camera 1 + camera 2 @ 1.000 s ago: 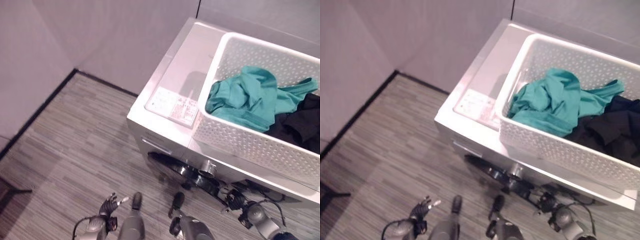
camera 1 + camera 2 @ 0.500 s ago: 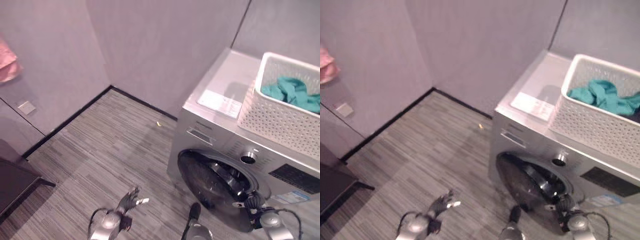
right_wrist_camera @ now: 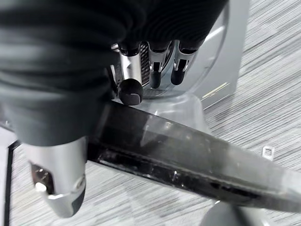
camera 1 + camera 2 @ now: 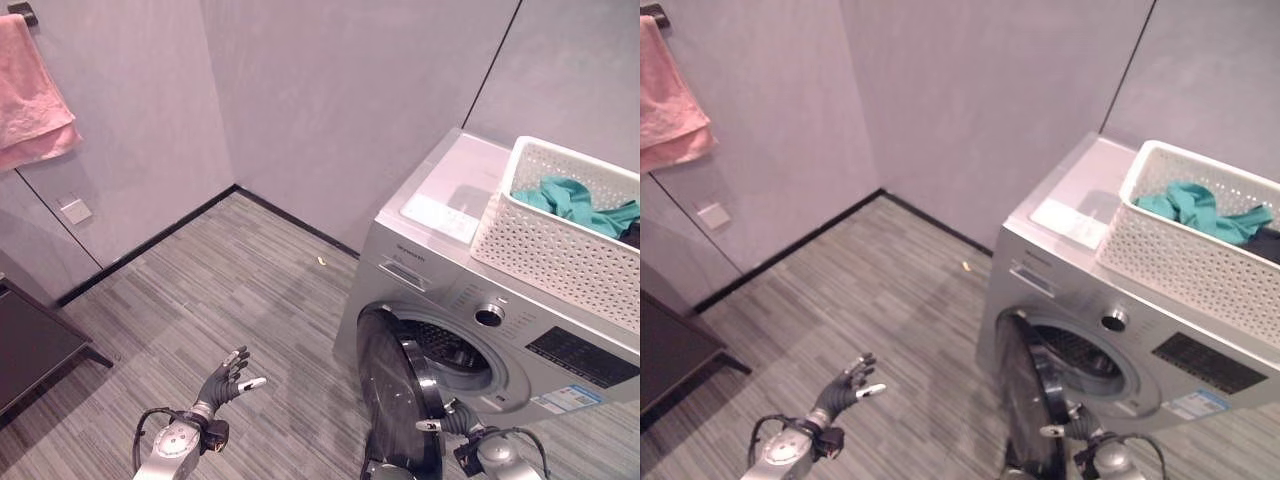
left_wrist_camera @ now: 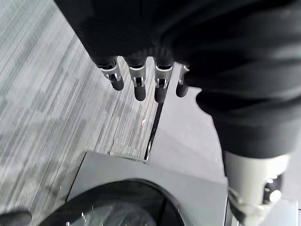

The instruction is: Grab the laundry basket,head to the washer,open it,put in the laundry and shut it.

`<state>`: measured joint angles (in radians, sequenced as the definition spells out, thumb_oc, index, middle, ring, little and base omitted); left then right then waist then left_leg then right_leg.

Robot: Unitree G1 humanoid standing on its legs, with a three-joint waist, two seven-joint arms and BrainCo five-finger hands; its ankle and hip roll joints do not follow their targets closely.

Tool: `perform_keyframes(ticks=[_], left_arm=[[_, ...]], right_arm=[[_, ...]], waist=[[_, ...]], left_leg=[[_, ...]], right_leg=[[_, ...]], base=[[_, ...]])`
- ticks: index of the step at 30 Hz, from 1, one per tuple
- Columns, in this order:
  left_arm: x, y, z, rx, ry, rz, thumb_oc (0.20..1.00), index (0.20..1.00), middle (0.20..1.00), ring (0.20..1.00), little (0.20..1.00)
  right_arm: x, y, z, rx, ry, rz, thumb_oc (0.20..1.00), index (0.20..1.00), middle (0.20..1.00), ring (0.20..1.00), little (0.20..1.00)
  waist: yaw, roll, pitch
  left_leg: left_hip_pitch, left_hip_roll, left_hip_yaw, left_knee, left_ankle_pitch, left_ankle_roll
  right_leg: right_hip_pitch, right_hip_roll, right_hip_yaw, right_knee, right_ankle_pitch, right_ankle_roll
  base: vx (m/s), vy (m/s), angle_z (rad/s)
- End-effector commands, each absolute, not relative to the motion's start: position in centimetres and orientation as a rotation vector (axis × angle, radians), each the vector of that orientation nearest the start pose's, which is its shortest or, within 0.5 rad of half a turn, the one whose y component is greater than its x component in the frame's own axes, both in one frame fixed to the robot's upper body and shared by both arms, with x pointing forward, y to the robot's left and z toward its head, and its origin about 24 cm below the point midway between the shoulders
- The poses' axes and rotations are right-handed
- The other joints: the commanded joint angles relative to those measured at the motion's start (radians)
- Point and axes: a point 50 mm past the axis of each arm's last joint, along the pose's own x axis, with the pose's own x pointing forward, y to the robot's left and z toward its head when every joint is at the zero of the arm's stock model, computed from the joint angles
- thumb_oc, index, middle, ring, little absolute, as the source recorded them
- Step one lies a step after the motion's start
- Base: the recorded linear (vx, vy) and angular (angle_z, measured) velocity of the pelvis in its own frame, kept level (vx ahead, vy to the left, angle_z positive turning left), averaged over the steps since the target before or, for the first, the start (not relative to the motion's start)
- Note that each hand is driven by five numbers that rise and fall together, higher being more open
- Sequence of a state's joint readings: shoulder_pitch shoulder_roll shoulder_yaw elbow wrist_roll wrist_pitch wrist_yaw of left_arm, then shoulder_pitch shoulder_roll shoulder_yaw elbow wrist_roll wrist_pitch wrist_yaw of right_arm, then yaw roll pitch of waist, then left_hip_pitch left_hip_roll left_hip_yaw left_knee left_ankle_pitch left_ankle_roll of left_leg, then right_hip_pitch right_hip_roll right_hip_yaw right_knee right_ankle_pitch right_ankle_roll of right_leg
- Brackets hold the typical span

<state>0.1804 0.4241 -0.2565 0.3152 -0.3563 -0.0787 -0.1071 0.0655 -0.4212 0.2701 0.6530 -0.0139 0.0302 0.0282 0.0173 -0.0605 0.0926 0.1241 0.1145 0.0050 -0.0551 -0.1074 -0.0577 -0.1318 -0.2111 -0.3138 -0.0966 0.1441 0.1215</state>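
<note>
Two hands show: the right hand [image 3: 141, 70] rests relaxed fingers on the washer [image 4: 560, 350] door's [image 4: 398, 400] edge; the left hand [image 4: 222, 378] is spread. The basket [image 4: 560, 250] sits on the washer's top, on its right side.

Washer [image 4: 470, 300] silver-grey, door [image 4: 395, 395] dark-glazed. Basket [image 4: 560, 250] white, perforated. Clothes [image 4: 570, 198] teal. Towel [image 4: 35, 90] pink. Floor [image 4: 230, 290] grey, streaked.

Nothing legible — the stickers on the washer [image 4: 470, 330] carry print too small to read.
</note>
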Motion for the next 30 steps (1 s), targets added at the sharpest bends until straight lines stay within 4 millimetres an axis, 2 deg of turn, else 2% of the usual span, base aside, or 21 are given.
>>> perform_keyframes(ticks=[1,6,7,8,10,11,12,13,14,15,16,17,18,19,21,22,24,25,27,28,30], left_arm=[[20.6,17.9,-3.1,-0.028,0.328,-0.286,1.000,1.000,1.000,1.000,1.000],[22.0,15.6,-2.5,-0.039,0.297,-0.371,1.000,1.000,1.000,1.000,1.000],[23.5,13.6,-1.4,-0.014,0.247,-0.444,1.000,1.000,1.000,1.000,1.000],[23.6,13.6,-1.4,-0.013,0.245,-0.445,1.000,1.000,1.000,1.000,1.000],[25.2,11.0,0.1,-0.012,0.185,-0.526,1.000,1.000,1.000,1.000,1.000],[25.9,9.6,1.0,-0.019,0.146,-0.570,1.000,1.000,1.000,1.000,1.000],[26.4,8.7,1.7,-0.017,0.121,-0.598,1.000,1.000,1.000,1.000,1.000],[25.9,8.8,2.1,-0.015,0.095,-0.587,1.000,1.000,1.000,1.000,1.000],[25.6,8.6,2.2,-0.033,0.090,-0.586,1.000,1.000,1.000,1.000,1.000],[25.2,8.1,1.9,-0.049,0.103,-0.602,1.000,1.000,1.000,1.000,1.000],[24.9,7.1,1.7,-0.055,0.114,-0.642,1.000,1.000,1.000,1.000,1.000],[25.0,6.3,1.7,-0.048,0.120,-0.679,1.000,1.000,1.000,1.000,1.000],[25.0,6.3,1.7,-0.048,0.120,-0.679,1.000,1.000,1.000,1.000,1.000],[24.7,6.3,1.3,-0.029,0.135,-0.696,1.000,1.000,1.000,1.000,1.000],[25.0,6.5,1.3,-0.002,0.141,-0.710,1.000,1.000,1.000,1.000,1.000],[24.8,7.0,1.0,-0.002,0.156,-0.698,1.000,1.000,1.000,1.000,1.000],[24.5,7.6,0.6,-0.017,0.178,-0.678,1.000,1.000,1.000,1.000,1.000],[23.7,9.2,-0.6,-0.046,0.235,-0.618,1.000,1.000,1.000,1.000,1.000],[22.9,9.9,-1.4,-0.062,0.275,-0.594,1.000,1.000,1.000,1.000,1.000],[22.8,10.3,-1.6,-0.060,0.285,-0.579,1.000,1.000,1.000,1.000,1.000],[22.7,10.2,-0.9,-0.058,0.252,-0.593,1.000,1.000,1.000,1.000,1.000]], right_arm=[[23.6,-21.1,-6.6,-0.480,0.556,0.172,1.000,1.000,1.000,1.000,1.000],[23.4,-21.5,-6.3,-0.418,0.541,0.135,1.000,1.000,1.000,1.000,1.000],[24.0,-21.1,-6.0,-0.369,0.520,0.111,1.000,1.000,1.000,1.000,1.000],[24.0,-21.2,-6.0,-0.368,0.518,0.110,1.000,1.000,1.000,1.000,1.000],[24.7,-21.2,-5.4,-0.339,0.489,0.081,1.000,1.000,1.000,1.000,1.000],[24.9,-21.5,-5.1,-0.332,0.472,0.067,1.000,1.000,1.000,1.000,1.000],[25.5,-21.5,-4.7,-0.339,0.456,0.059,1.000,1.000,1.000,1.000,1.000],[26.2,-20.1,-4.4,-0.335,0.433,0.083,1.000,1.000,1.000,1.000,1.000],[26.5,-19.6,-4.4,-0.332,0.425,0.093,1.000,1.000,1.000,1.000,1.000],[26.5,-19.4,-4.5,-0.333,0.438,0.103,1.000,1.000,1.000,1.000,1.000],[26.4,-19.7,-4.5,-0.322,0.442,0.092,1.000,1.000,1.000,1.000,1.000],[26.4,-20.1,-4.5,-0.315,0.447,0.079,1.000,1.000,1.000,1.000,1.000],[26.4,-20.1,-4.5,-0.315,0.447,0.079,1.000,1.000,1.000,1.000,1.000],[26.8,-20.3,-4.0,-0.317,0.438,0.072,1.000,1.000,1.000,1.000,1.000],[27.7,-20.2,-3.6,-0.279,0.423,0.041,1.000,1.000,1.000,1.000,1.000],[27.6,-20.1,-3.8,-0.262,0.429,0.036,1.000,1.000,1.000,1.000,1.000],[27.5,-20.0,-4.0,-0.255,0.439,0.034,1.000,1.000,1.000,1.000,1.000],[27.1,-19.5,-4.6,-0.238,0.465,0.056,1.000,1.000,1.000,1.000,1.000],[26.8,-19.0,-5.3,-0.232,0.491,0.076,1.000,1.000,1.000,1.000,1.000],[26.6,-18.6,-5.5,-0.226,0.500,0.089,1.000,1.000,1.000,1.000,1.000],[26.6,-17.0,-5.9,-0.205,0.509,0.131,1.000,1.000,1.000,1.000,1.000]], waist=[[0.061,0.035,0.038],[0.039,0.017,0.049],[0.038,0.002,0.098],[0.036,0.000,0.097],[0.025,-0.022,0.120],[0.002,-0.030,0.128],[-0.019,-0.047,0.146],[0.017,-0.036,0.172],[0.025,-0.030,0.169],[0.018,-0.025,0.158],[0.006,-0.016,0.143],[-0.013,-0.024,0.132],[-0.013,-0.025,0.131],[-0.015,-0.025,0.137],[0.009,-0.010,0.164],[0.014,0.001,0.167],[0.018,0.010,0.166],[0.035,0.040,0.150],[0.045,0.056,0.140],[0.051,0.056,0.131],[0.062,0.058,0.100]], left_leg=[[0.021,-0.097,-0.016,-0.022,-0.060,0.085],[-0.008,-0.086,-0.034,-0.031,-0.040,0.069],[-0.067,-0.080,-0.040,-0.017,-0.017,0.055],[-0.073,-0.084,-0.043,-0.015,-0.014,0.057],[-0.203,-0.084,-0.005,0.098,-0.024,0.047],[-0.251,-0.033,0.087,0.205,-0.064,0.032],[-0.284,0.113,0.168,0.347,-0.119,0.010],[-0.265,0.144,0.007,0.450,-0.065,-0.024],[-0.240,0.124,-0.141,0.426,-0.063,-0.043],[-0.181,0.101,-0.217,0.336,-0.111,-0.047],[-0.150,0.067,-0.238,0.289,-0.173,-0.039],[-0.138,0.045,-0.203,0.271,-0.194,-0.030],[-0.140,0.043,-0.203,0.271,-0.193,-0.029],[-0.118,0.001,-0.155,0.269,-0.224,0.004],[-0.131,-0.021,-0.094,0.303,-0.227,0.021],[-0.127,-0.024,-0.082,0.296,-0.215,0.026],[-0.118,-0.033,-0.070,0.282,-0.206,0.036],[-0.086,-0.039,-0.050,0.226,-0.192,0.055],[-0.067,-0.047,-0.039,0.183,-0.169,0.074],[-0.062,-0.060,-0.034,0.166,-0.158,0.079],[-0.050,-0.106,-0.014,0.095,-0.115,0.091]], right_leg=[[0.078,-0.091,0.004,0.038,-0.005,0.047],[0.079,-0.086,-0.019,0.009,0.001,0.048],[0.063,-0.088,-0.029,0.009,0.000,0.044],[0.059,-0.093,-0.031,0.009,0.002,0.045],[0.038,-0.126,-0.052,0.009,0.002,0.050],[0.040,-0.147,-0.077,0.009,0.002,0.056],[0.046,-0.165,-0.077,0.009,-0.011,0.063],[0.022,-0.145,-0.032,0.009,-0.005,0.038],[0.013,-0.131,0.012,0.009,-0.002,0.039],[0.008,-0.133,0.046,0.009,0.003,0.050],[0.005,-0.160,0.070,0.009,0.025,0.070],[0.003,-0.216,0.066,0.009,0.062,0.088],[0.002,-0.218,0.066,0.009,0.062,0.088],[-0.025,-0.267,0.048,0.009,0.173,0.103],[-0.009,-0.273,-0.030,0.035,0.109,0.079],[0.000,-0.262,-0.048,0.061,0.062,0.063],[-0.002,-0.252,-0.060,0.092,0.039,0.058],[-0.006,-0.212,-0.082,0.143,-0.015,0.057],[-0.016,-0.169,-0.071,0.199,-0.060,0.040],[-0.001,-0.149,-0.069,0.196,-0.073,0.036],[0.018,-0.150,-0.065,0.147,-0.022,0.041]], base=[[-0.03,-0.057,0.00],[-0.08,-0.057,0.30],[-0.22,-0.039,0.23],[-0.31,-0.065,0.26],[-0.20,-0.035,0.55],[-0.17,0.004,1.16],[-0.20,0.250,2.31],[-0.12,0.415,1.84],[-0.03,0.557,0.65],[0.11,0.514,-1.14],[0.06,0.580,-1.16],[0.02,0.419,-0.58],[-0.09,0.604,-0.08],[-0.15,0.570,0.01],[-0.21,0.536,-0.28],[-0.15,0.314,-0.99],[-0.06,0.246,-0.72],[-0.01,0.238,-0.08],[-0.02,0.206,-0.71],[-0.08,0.161,-0.77],[-0.07,0.113,-0.03]])
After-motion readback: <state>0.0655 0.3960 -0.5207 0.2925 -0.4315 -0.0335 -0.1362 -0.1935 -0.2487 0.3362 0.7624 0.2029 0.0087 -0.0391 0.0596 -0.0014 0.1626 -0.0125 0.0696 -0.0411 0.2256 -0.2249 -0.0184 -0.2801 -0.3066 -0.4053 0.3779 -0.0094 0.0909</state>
